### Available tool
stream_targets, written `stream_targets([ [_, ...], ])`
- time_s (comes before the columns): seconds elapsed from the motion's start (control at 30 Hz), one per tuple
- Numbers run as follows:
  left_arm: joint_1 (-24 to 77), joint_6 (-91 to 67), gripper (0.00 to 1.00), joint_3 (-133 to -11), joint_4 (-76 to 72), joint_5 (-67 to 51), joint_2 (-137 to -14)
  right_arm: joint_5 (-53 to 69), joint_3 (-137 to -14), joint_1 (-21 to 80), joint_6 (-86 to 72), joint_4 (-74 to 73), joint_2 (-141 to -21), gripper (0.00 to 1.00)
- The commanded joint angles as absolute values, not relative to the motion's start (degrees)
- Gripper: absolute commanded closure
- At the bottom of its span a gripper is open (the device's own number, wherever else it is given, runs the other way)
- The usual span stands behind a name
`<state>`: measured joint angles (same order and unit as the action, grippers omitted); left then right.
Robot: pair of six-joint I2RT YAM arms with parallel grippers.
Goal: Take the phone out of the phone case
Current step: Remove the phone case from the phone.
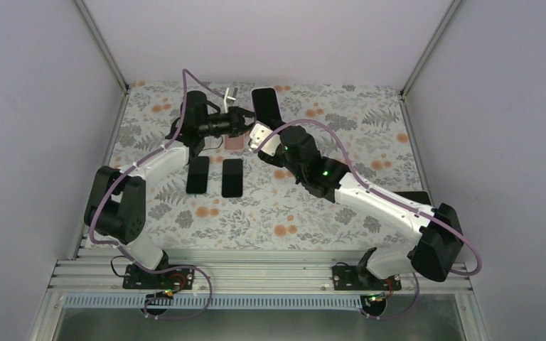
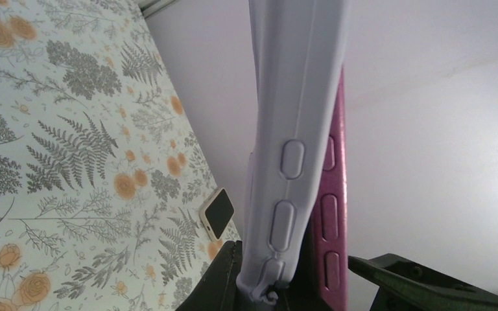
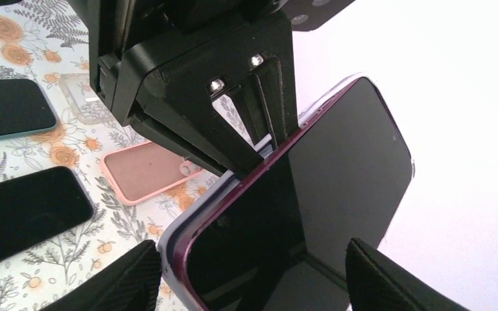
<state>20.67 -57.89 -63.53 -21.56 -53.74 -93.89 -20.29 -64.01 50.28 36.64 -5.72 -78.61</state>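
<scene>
The job is partly done, as far as I can judge. The phone [image 3: 337, 168], dark-screened with a magenta rim, is held up in the air over the far middle of the table, and its pale lavender phone case [image 2: 298, 97] has come away along one long side. In the left wrist view the magenta edge stands apart from the case's button bumps. At the lower corner in the right wrist view the case rim peels outward, yet the phone is not free of it.

The left gripper [image 2: 311, 286] is clamped tight on one long side of the phone case, with the phone seated there. The right gripper [image 3: 259, 278] has its jaws spread on either side of one end of the phone, with a gap showing on one side, so nothing is gripped by it. What remains is to take hold of the phone and draw it out.

Below lies a floral tablecloth [image 1: 313, 206] with ferns and orange blooms. On it are two dark phones [image 1: 197, 175] side by side left of centre, a pink case [image 3: 146, 170] and a clear case [image 3: 81, 97]. Plain white walls [image 1: 270, 35] enclose the table, and a metal rail [image 1: 256, 273] runs along the bottom.
</scene>
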Motion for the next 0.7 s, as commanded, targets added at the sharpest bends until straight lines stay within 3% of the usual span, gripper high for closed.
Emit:
stream_targets([
  [0.0, 20.72, -58.32, 0.98, -65.40, -25.39, -56.01, -93.49, -28.13, -63.05, 49.89, 40.43, 2.39, -78.22, 0.34],
  [0.33, 20.75, -57.80, 0.98, -64.37, -24.90, -55.56, -94.18, -28.79, -63.93, 49.89, 41.27, 3.78, -77.11, 0.42],
  [0.67, 20.66, -57.35, 0.98, -64.81, -24.06, -55.33, -95.32, -25.89, -65.26, 49.85, 38.87, 0.18, -76.16, 0.41],
])
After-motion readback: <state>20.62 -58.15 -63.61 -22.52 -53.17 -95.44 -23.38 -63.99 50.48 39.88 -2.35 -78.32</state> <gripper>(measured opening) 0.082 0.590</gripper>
